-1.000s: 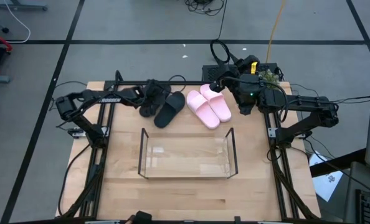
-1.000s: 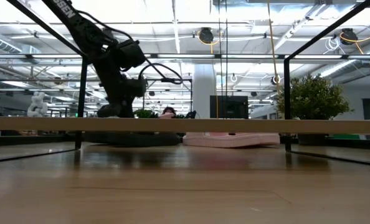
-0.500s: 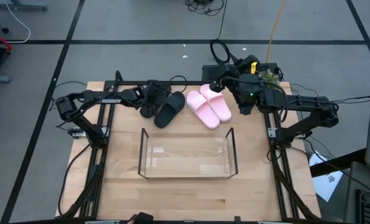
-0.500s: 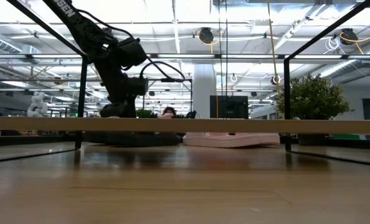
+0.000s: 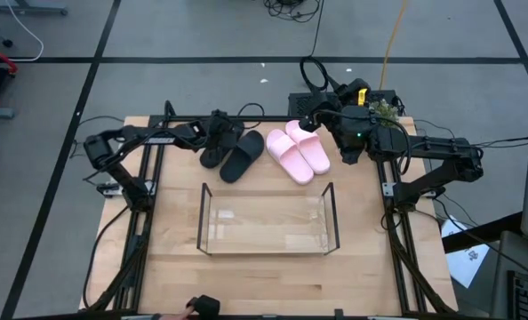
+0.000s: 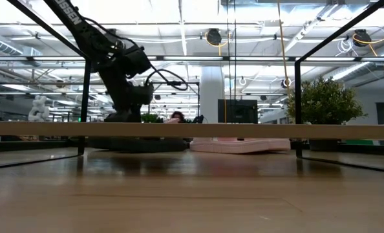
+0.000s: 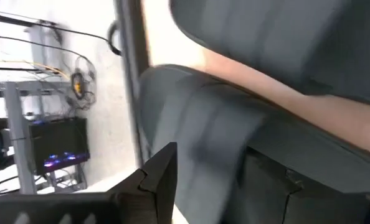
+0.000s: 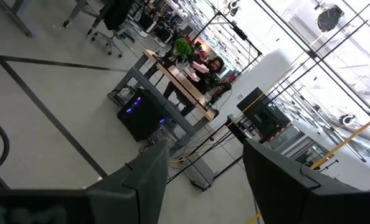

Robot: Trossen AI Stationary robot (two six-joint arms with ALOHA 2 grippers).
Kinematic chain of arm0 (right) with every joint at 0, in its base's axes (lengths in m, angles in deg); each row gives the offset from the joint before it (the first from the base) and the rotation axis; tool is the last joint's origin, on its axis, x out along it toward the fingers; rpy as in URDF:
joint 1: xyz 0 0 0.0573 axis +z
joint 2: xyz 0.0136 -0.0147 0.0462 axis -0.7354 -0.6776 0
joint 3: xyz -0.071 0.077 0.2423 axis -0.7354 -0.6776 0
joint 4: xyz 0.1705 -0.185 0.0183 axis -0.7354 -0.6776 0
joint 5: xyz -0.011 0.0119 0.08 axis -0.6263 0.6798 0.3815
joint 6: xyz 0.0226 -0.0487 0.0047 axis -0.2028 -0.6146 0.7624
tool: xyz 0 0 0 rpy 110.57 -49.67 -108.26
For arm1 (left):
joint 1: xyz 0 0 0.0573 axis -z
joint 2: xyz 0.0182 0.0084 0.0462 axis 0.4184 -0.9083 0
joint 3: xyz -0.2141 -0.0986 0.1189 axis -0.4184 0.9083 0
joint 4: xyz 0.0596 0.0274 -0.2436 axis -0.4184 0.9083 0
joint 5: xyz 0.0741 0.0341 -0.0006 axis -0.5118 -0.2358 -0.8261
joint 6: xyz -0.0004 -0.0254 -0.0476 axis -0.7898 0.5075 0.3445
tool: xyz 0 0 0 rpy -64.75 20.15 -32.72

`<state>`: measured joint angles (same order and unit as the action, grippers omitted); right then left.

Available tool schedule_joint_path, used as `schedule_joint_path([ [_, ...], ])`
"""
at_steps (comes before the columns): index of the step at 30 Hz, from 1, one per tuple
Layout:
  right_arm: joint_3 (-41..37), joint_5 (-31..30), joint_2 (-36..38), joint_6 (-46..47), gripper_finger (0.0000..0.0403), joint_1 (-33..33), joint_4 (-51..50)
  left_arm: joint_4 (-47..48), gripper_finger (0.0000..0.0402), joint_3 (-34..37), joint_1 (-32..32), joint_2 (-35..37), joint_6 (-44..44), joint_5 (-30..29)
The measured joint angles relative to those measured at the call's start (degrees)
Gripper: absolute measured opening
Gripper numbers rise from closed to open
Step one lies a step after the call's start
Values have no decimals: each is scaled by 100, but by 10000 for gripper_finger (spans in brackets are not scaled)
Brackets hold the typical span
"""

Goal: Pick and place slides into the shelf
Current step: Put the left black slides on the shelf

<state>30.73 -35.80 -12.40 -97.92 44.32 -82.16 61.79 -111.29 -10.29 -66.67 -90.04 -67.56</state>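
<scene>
Currently the left tool (image 5: 212,135) sits low over the 2 black slides (image 5: 243,156) at the bench's (image 5: 175,267) far edge; whether its fingers are spread or pinching a slide cannot be told. Just beside them lie the 2 pink slides (image 5: 298,153). Nearer the bench's front stands the clear shelf (image 5: 268,246). Beyond the pink pair, the right tool (image 5: 310,114) waits, fingers (image 8: 149,167) spread.

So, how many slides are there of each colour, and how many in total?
Black slides: 2
Pink slides: 2
Total: 4
</scene>
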Motion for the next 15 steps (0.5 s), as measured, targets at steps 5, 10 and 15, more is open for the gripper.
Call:
schedule_joint_path([
  [5,0,-2,0,3,196,0,0,-142,148,-2,26,-164,-26,-178],
  [10,0,0,0,4,196,0,0,-96,72,-2,164,-131,-9,-526],
  [15,0,0,0,4,196,-4,0,-67,12,-16,349,153,84,-884],
])
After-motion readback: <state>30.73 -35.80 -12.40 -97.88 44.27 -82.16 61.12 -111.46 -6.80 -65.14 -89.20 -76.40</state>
